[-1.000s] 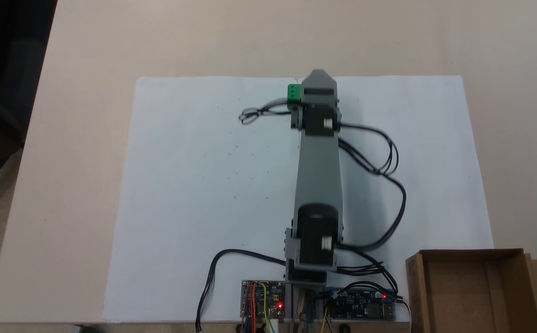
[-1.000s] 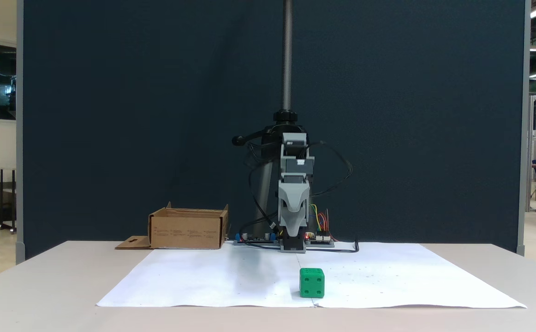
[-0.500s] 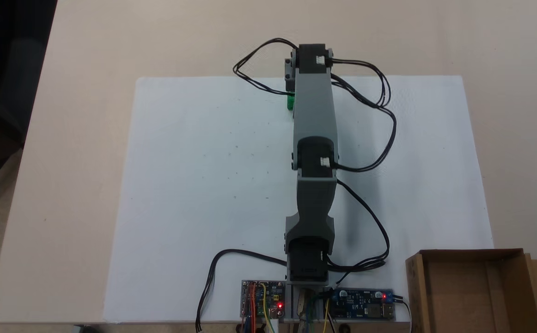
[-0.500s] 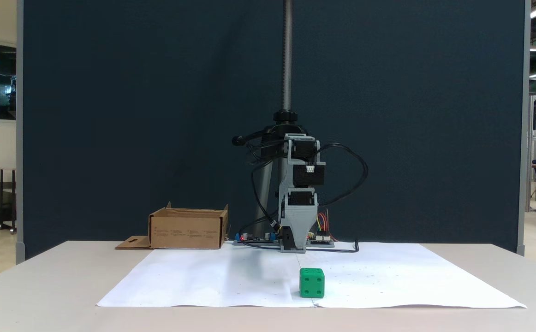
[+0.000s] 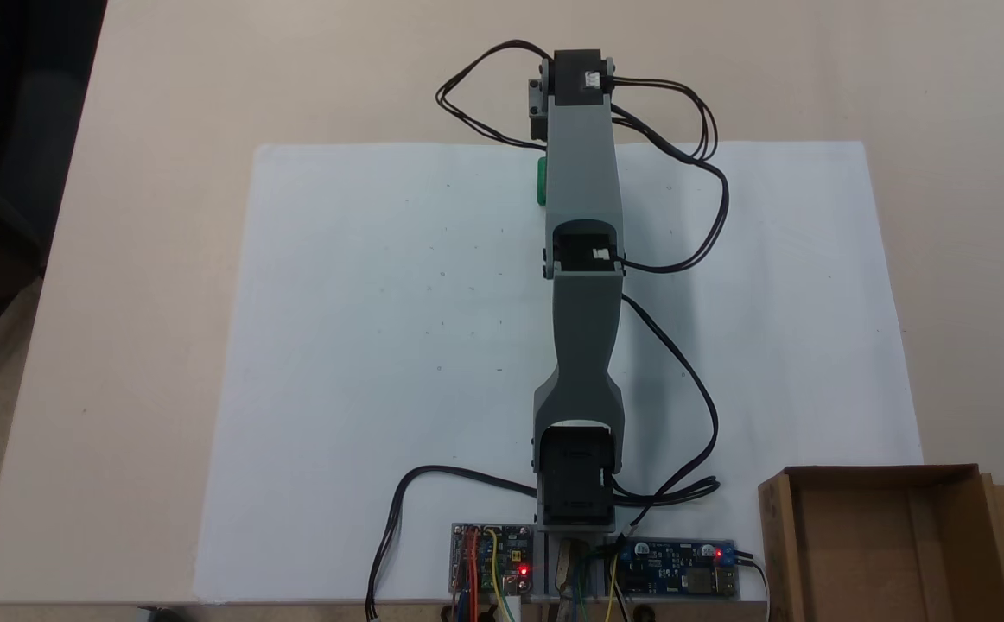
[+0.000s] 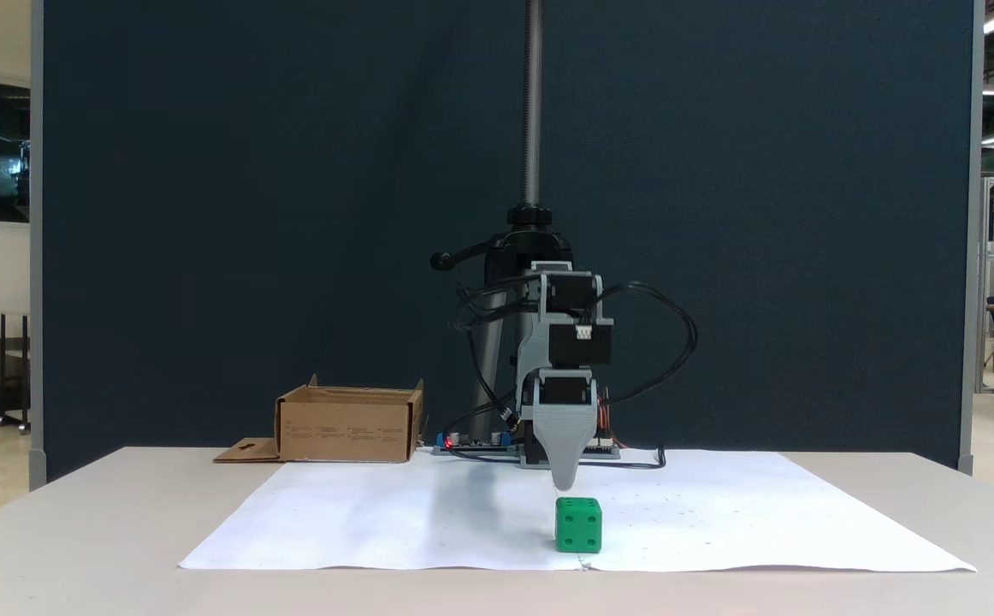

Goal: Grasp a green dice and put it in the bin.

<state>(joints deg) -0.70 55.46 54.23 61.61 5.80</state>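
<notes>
The green dice (image 6: 578, 524) stands on the white paper sheet (image 5: 398, 345), close to the paper edge that is far from the arm's base, and in a fixed view only a thin green strip of it (image 5: 541, 181) shows beside the grey arm (image 5: 584, 190), which is stretched out over it. The gripper (image 6: 564, 483) points straight down with its tip just above the left part of the dice top; only one pointed tip is visible, so I cannot tell whether the jaws are spread or pressed together. The main risk, I think, is the alignment: the tip looks a little off the middle of the cube, so if the arm descends like this, a jaw may land on the top face or push the dice aside toward the paper edge instead of going around it. If the jaws are not spread enough, the same thing may happen. The bin (image 5: 878, 540) waits well apart, near the base and the circuit boards (image 5: 679, 577), in the opposite part of the table. The loose black cables (image 5: 701, 216) hang around the arm and could drag over the sheet, but nothing stands between the gripper and the dice.
</notes>
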